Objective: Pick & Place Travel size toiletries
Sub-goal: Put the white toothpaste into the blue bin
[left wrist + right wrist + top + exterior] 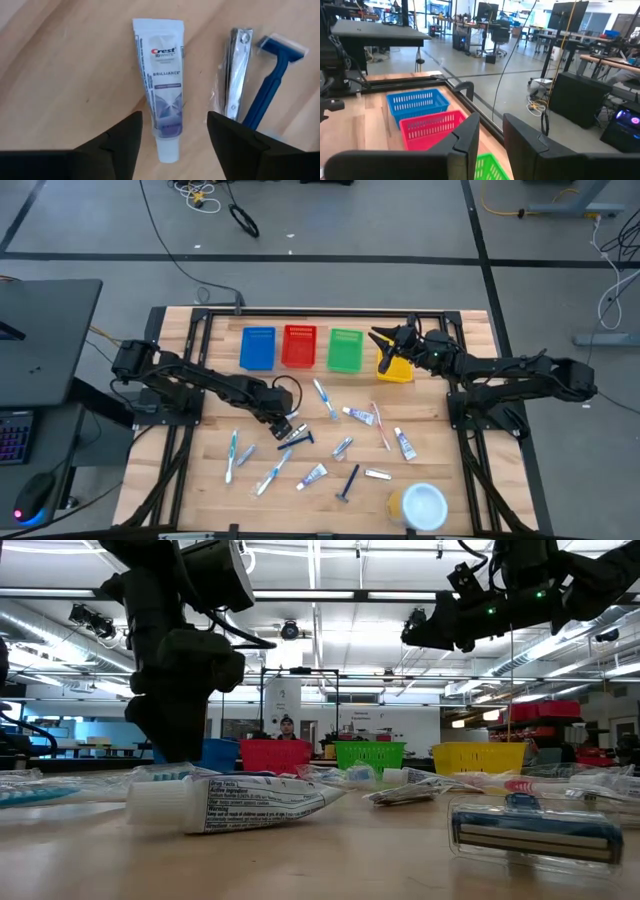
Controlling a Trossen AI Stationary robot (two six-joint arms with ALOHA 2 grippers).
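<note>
The toiletries lie scattered on the wooden table [440, 415]: tubes [358, 415], toothbrushes [323, 398] and razors [349, 482]. My left gripper [283, 423] is low over them. In the left wrist view the left gripper [175, 117] is open, with a finger on each side of the cap end of a white-and-purple Crest tube [160, 85] that lies flat on the wood. A packaged nail clipper [235, 75] and a blue razor [272, 85] lie beside it. My right gripper [383, 345] hangs in the air by the yellow basket [397, 370]. In its own view the right gripper [491, 142] is open and empty.
Blue [257, 348], red [298, 346], green [345, 350] and yellow baskets stand in a row along the far edge. A round white-and-yellow container [420, 505] sits near the near right corner. A person [287, 727] stands in the room beyond the table.
</note>
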